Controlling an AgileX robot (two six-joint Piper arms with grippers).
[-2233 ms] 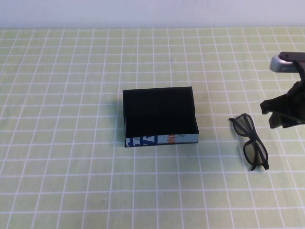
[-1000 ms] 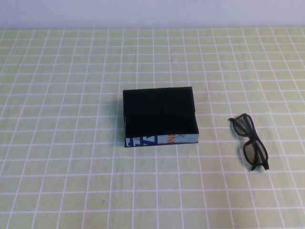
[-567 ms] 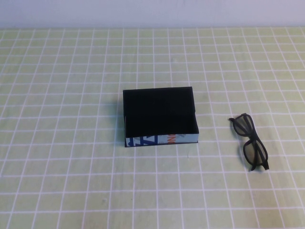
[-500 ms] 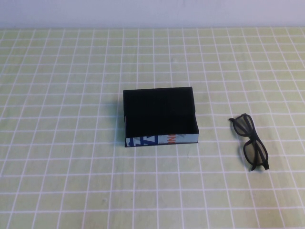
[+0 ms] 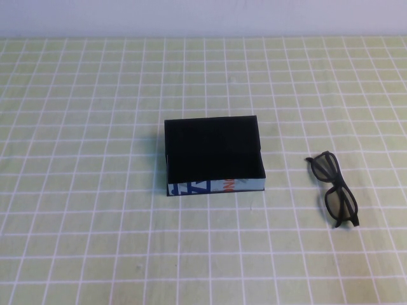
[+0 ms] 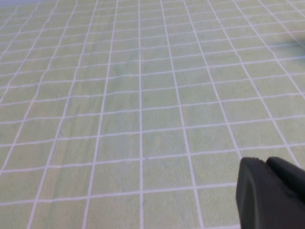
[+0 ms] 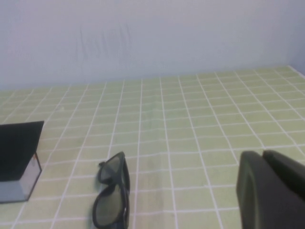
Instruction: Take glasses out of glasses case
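Note:
The glasses case [image 5: 213, 154] is an open black box with a white, blue and orange strip on its near side, at the table's middle; its inside looks bare. The black glasses [image 5: 334, 189] lie on the cloth to its right, outside it. Both show in the right wrist view, the glasses [image 7: 112, 193] and the case's corner [image 7: 16, 160]. My right gripper [image 7: 263, 160] is shut and empty. My left gripper [image 6: 265, 164] is shut and empty over bare cloth. Neither arm shows in the high view.
A green cloth with a white grid [image 5: 95, 222] covers the table. A pale wall [image 5: 203, 16] stands along the far edge.
My right arm, seen at the right edge beside the glasses 2.2 s ago, has left the high view. The glasses and the case have not moved.

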